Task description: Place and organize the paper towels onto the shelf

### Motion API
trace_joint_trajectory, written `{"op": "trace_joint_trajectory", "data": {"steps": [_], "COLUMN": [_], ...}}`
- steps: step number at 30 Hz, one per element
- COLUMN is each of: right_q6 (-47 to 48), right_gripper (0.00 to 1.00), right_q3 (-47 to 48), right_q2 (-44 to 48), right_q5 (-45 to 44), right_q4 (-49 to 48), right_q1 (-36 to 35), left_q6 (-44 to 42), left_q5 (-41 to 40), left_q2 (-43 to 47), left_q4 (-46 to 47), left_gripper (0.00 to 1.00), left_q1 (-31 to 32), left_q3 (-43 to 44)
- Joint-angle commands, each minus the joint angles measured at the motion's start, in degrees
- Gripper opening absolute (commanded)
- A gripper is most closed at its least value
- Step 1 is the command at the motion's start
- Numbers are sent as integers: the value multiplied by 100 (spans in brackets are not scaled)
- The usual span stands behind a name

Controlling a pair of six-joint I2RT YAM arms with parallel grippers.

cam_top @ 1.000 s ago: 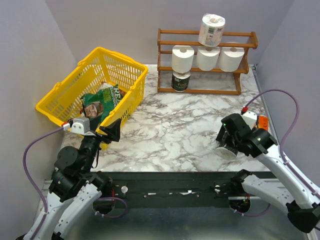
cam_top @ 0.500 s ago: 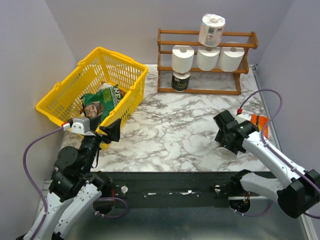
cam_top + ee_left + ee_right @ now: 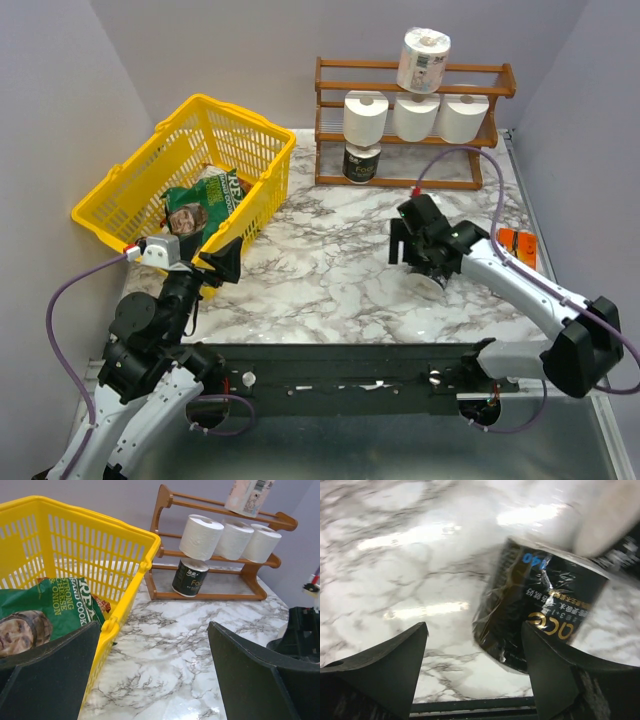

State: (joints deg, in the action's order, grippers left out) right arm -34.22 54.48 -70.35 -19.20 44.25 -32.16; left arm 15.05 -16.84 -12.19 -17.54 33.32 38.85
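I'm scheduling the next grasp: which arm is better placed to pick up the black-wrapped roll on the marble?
Right: the right gripper is open right at the black-wrapped roll; the left gripper sits back beside the yellow basket.

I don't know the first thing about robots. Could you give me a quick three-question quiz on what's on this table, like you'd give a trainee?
1. True or false: the yellow basket holds paper rolls.
2. How many plain white rolls sit side by side on the middle tier of the shelf?
3. What lies on the marble just ahead of the right gripper, whose fingers are spread apart?
A. a black-wrapped roll
B. a cup
C. nothing at all

Key:
1. False. It holds a green snack bag.
2. Three.
3. A.
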Motion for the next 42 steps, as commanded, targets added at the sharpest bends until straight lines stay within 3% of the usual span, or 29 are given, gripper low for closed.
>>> {"op": "trace_joint_trajectory", "data": {"steps": [1,6,12,16,24,27,31,36,42], "right_q6": [1416,2592,3184,3360,3737,3730,3598,3161,2107], "right_gripper": [85,87,92,93,92,88,74,66,59], "right_q3": [765,994,811,547,415,309,230,335,590], "right_q2": [-462,-541,-1094,-1270,-2053,-2264,-2378,-1914,-1631], "right_q5": [944,-45,-1400,-1498,-2517,-2859,-3151,-2397,-385], "right_q4": [-637,-427,136,-310,-1198,-1269,-1278,-1375,-1586], "right_q1": [-562,-809,-1354,-1740,-1873,-1881,-1890,-1881,-1469], "left_q6": [16,7,-2,-2,-11,-11,-19,-11,-11], "left_q5": [93,49,14,40,-12,-56,-65,-38,-39], "left_q2": [-82,-91,-109,-152,-205,-197,-196,-275,-240], "left_q4": [111,102,102,102,84,58,66,58,58], "left_gripper": [99,99,99,99,99,99,99,99,99], "left_q1": [-36,-36,-36,-36,-36,-45,-36,-36,-36], "left_q3": [-35,-35,-35,-27,-27,-27,-35,-18,-18]}}
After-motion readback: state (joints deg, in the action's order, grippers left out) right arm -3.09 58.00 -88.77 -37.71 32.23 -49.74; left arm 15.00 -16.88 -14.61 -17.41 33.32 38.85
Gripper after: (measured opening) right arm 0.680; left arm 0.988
